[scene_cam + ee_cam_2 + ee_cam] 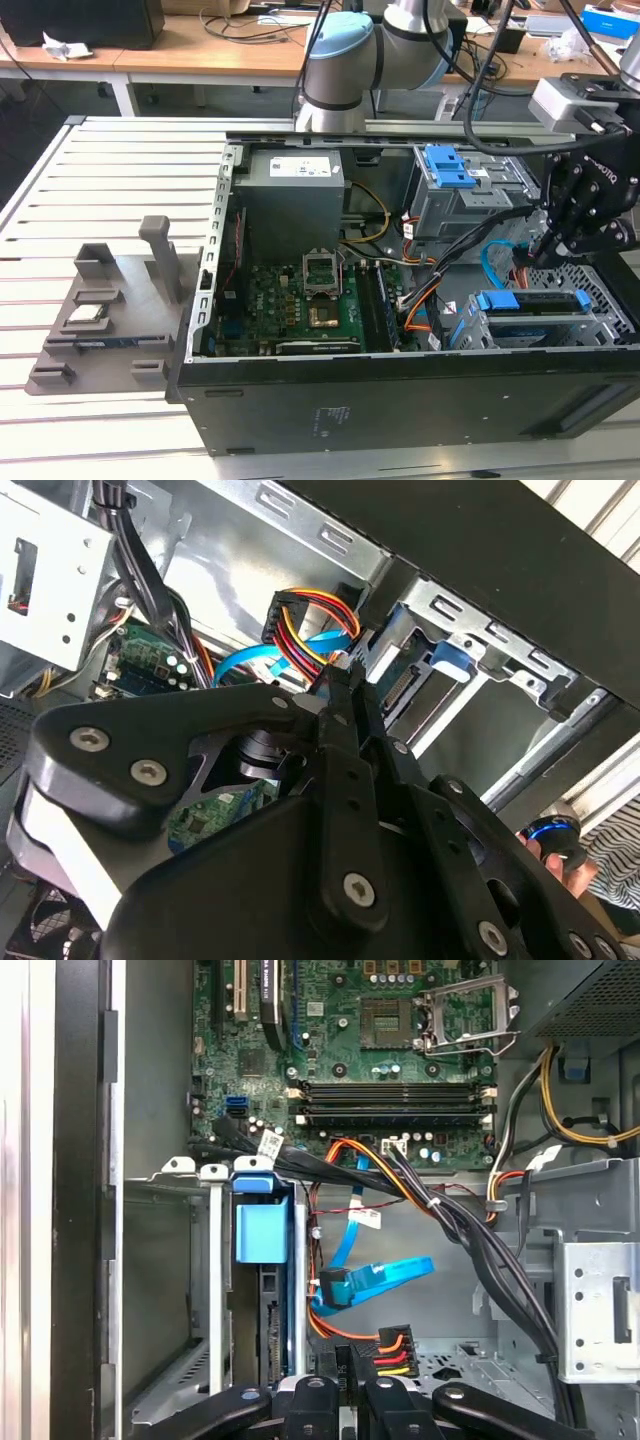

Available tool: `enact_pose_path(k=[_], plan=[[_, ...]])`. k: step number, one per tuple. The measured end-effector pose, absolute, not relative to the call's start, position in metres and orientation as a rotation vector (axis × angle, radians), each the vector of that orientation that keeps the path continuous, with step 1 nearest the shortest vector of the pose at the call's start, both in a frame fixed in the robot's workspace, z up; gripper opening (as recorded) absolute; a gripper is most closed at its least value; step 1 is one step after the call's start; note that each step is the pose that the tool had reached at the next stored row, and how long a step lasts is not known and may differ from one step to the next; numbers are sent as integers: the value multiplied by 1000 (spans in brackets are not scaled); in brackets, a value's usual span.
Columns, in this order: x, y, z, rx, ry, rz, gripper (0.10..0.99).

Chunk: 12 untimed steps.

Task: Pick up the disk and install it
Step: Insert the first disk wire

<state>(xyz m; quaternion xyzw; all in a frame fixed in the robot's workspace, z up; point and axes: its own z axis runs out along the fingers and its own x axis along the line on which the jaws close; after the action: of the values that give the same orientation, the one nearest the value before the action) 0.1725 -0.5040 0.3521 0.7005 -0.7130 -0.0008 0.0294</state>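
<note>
Exterior view, nearest first: black side wall of the open computer case lying on a white slatted table.

Just inside that wall, at the exterior view's right, the drive cage holds the disk, seated in its bay with blue rails showing along the top edge. In the first wrist view the disk stands edge-on in the cage, blue rail tab uppermost. In the second wrist view its connector end faces the gripper.

Gripper hangs just above the cage, behind the disk, amid the cables. In the second wrist view the gripper has its fingers drawn together to a narrow tip with no gap seen between them. Whether they pinch the multi-coloured power connector right beside the tip, cannot tell. In the first wrist view the gripper sits directly below the same connector, with a blue flat data cable looping just beyond.

Further in: green motherboard with empty CPU socket, memory slots, grey power supply box, a second drive bay with blue latch.

Outside the case, at the exterior view's left: grey fixture tray carrying a small square processor chip.

Farthest: arm base joints, wooden desk with cables.
</note>
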Motion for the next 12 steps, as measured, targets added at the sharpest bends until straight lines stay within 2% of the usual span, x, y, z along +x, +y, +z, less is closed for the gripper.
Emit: enact_pose_path(k=[12], plan=[[172, -526, 351, 2160, -2199, -2, 169]])
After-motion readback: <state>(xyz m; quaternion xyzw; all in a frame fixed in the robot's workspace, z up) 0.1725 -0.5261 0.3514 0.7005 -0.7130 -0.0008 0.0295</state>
